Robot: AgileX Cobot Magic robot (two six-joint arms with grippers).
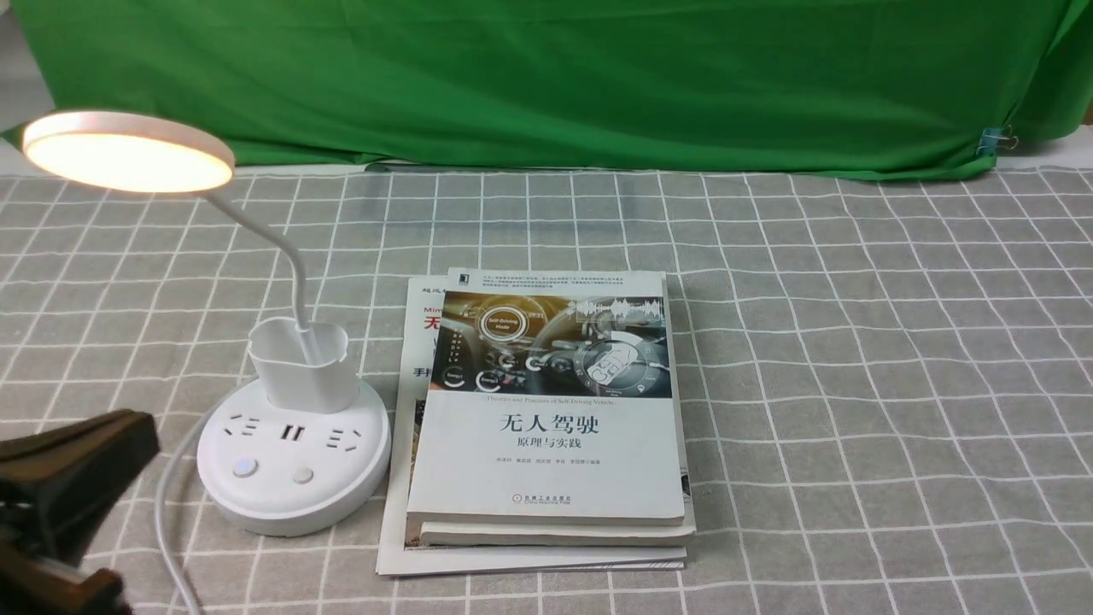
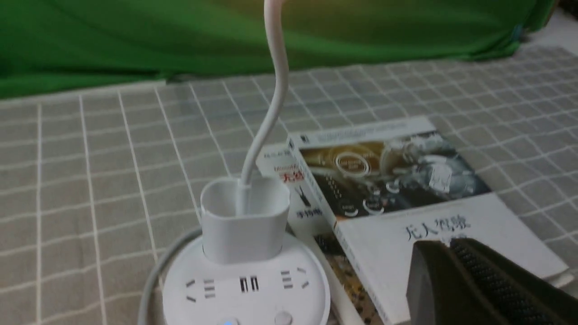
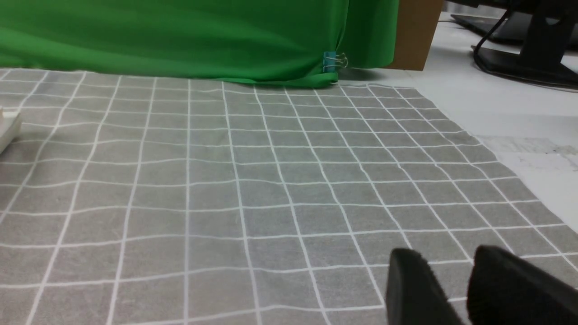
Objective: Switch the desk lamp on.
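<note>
Grey checked cloth (image 1: 854, 384) on the table, green drape behind it, and the desk lamp (image 1: 312, 376) sits left of the book stack (image 1: 546, 461) with its disc head glowing, so I'd call the job done. Maybe just backing the arm off is left. Left claw (image 2: 447, 246) looks closed with nothing in it, clear of the buttons; right claw (image 3: 442, 253) is slightly parted, also holding nothing.

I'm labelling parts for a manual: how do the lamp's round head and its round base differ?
The lamp head glows warm underneath, while the base is unlit white plastic.
The head is a thin disc held tilted in the air; the base is thicker and sits flat on the cloth.
The head shows no buttons, whereas the base has two.
Both are round.
</note>
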